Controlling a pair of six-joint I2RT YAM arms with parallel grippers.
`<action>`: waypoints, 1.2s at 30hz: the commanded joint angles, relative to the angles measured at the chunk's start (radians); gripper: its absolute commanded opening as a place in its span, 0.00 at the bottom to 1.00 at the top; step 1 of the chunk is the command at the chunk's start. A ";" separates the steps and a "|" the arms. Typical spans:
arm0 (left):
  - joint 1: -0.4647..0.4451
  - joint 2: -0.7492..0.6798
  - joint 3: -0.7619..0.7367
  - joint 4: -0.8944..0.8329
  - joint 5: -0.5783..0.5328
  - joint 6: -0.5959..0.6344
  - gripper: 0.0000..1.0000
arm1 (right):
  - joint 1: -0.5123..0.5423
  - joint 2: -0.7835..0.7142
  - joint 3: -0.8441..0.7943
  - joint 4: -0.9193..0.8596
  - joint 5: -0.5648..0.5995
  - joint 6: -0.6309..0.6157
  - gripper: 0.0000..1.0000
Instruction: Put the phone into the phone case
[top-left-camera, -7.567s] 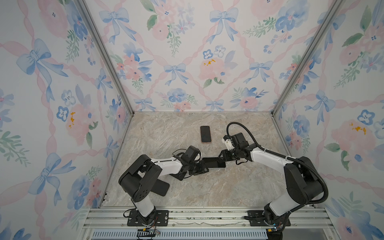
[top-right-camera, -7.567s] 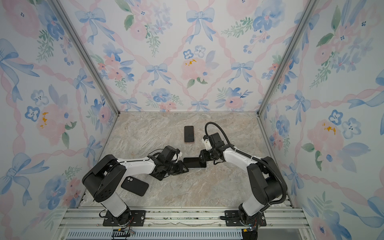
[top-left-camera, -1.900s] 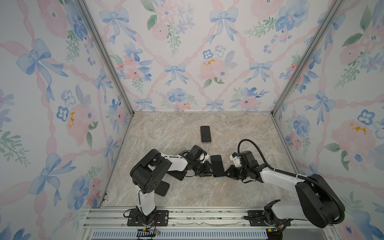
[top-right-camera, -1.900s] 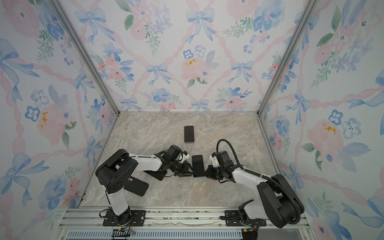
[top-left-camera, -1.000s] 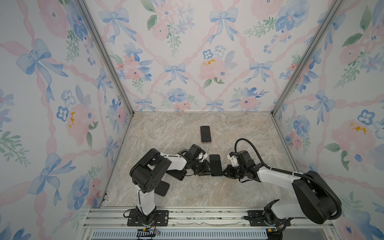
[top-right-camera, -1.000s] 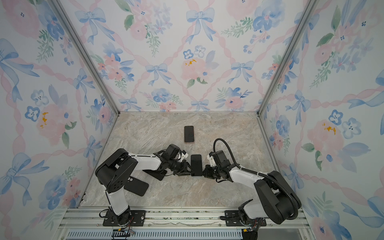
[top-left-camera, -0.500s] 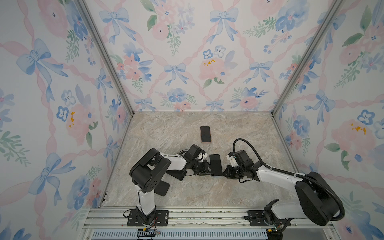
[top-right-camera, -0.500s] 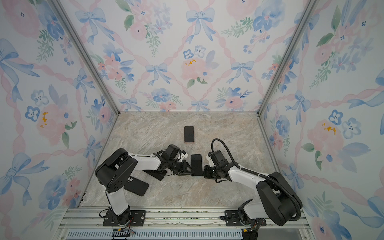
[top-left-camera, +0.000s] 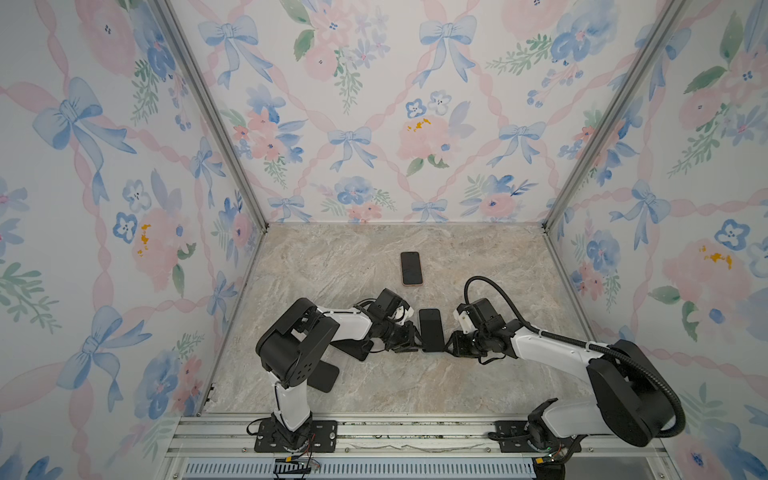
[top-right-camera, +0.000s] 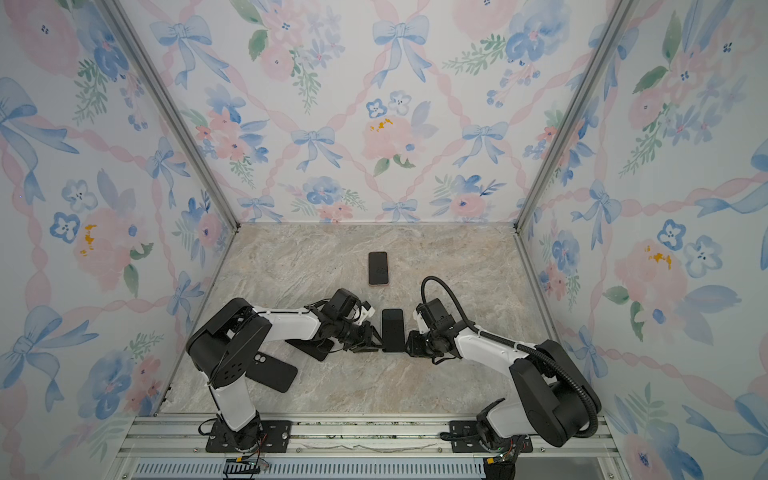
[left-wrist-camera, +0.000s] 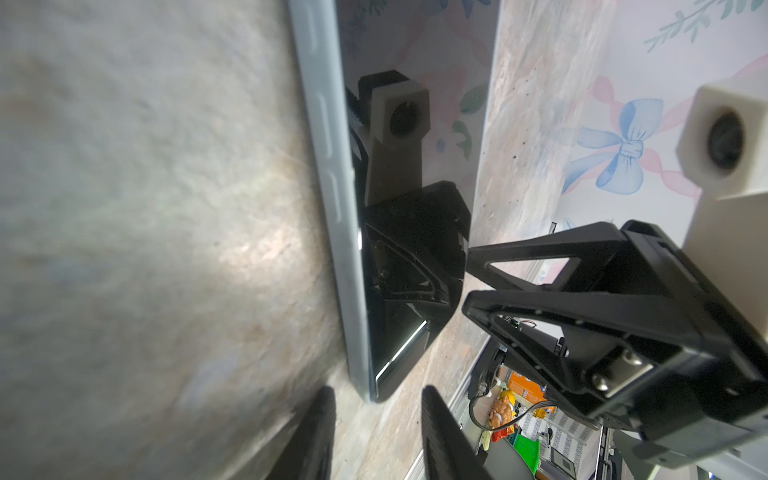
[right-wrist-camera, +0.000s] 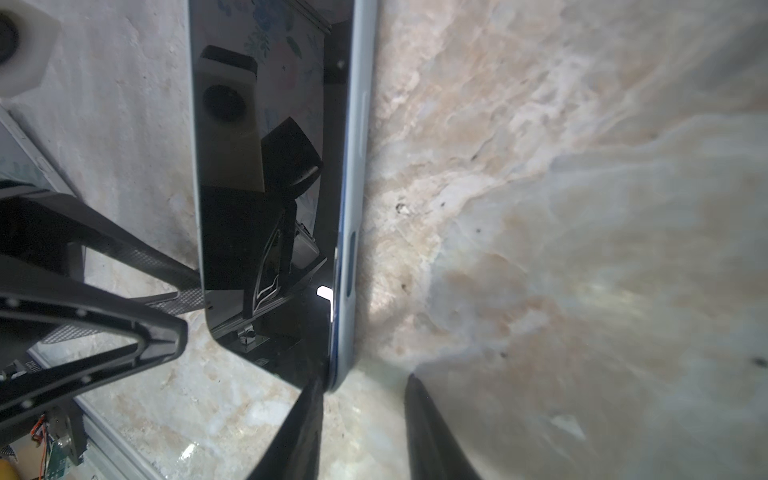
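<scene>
A dark-screened phone (top-left-camera: 431, 330) (top-right-camera: 393, 329) with a pale blue rim lies flat on the marble floor between both grippers. My left gripper (top-left-camera: 417, 341) (left-wrist-camera: 376, 392) is open at its near left corner, with the phone's corner (left-wrist-camera: 374, 374) just ahead of the fingertips. At the near right corner my right gripper (top-left-camera: 450, 345) (right-wrist-camera: 363, 378) is open too, and one finger (right-wrist-camera: 309, 411) touches the phone's rim (right-wrist-camera: 347, 249). A black phone case (top-right-camera: 270, 372) (top-left-camera: 326, 376) with a camera cut-out lies at the front left, partly under the left arm.
A second phone (top-left-camera: 411, 268) (top-right-camera: 378, 268) with a pinkish rim lies farther back at the middle. Another flat dark piece (top-right-camera: 313, 348) shows under the left forearm. Patterned walls close in three sides, and a metal rail (top-left-camera: 415, 432) runs along the front.
The right gripper was shut a second ago and has opened beside the phone's corner. Over the last few seconds the phone has turned from lying crosswise to pointing front to back, and the left gripper has shifted slightly right.
</scene>
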 joint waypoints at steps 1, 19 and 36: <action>-0.006 0.023 0.007 -0.086 -0.027 0.012 0.37 | -0.004 0.026 0.031 0.030 -0.027 0.006 0.37; -0.007 0.066 0.048 -0.086 -0.014 0.018 0.36 | 0.037 0.076 0.039 0.077 -0.046 0.031 0.33; -0.014 0.083 0.075 -0.085 -0.009 0.018 0.36 | 0.056 0.092 0.034 0.090 -0.037 0.042 0.25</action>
